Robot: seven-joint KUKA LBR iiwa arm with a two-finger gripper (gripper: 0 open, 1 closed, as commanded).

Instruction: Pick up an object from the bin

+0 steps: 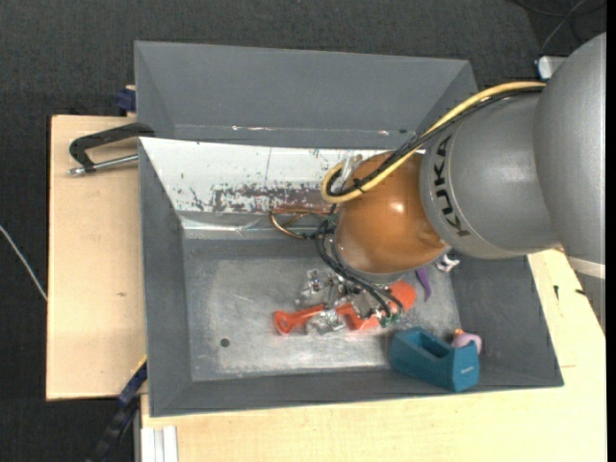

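Jaws: you cannot tell whether they are spread, pressed together or pinching anything, because the metal parts of the gripper (327, 301) merge with the clutter under it. The gripper stands low over the floor of the grey bin (231, 296), a little right of the floor's middle and nearer the front wall than the back.

Arm: you see the arm (510, 181) entering from the right, its wrist capped by a rounded orange cover (380, 224), with a yellow cable (462, 104) looping over the top of it.

Nearest thing: an elongated orange-red plastic piece (294, 320) lies flat on the floor. Its left end sticks out to the left of the gripper, and the rest runs under the gripper's metal parts. You cannot tell whether it is gripped or only lies beneath. A further orange-red patch (404, 298) shows just right of the gripper; whether it belongs to the same piece is not clear.

Other things: a blue tape dispenser (433, 359) sits in the front right corner of the floor, near the gripper but apart from it. A small pink piece (469, 338) rests against its right end. A small purple piece (424, 282) lies just below the orange cover, to the right of the gripper.
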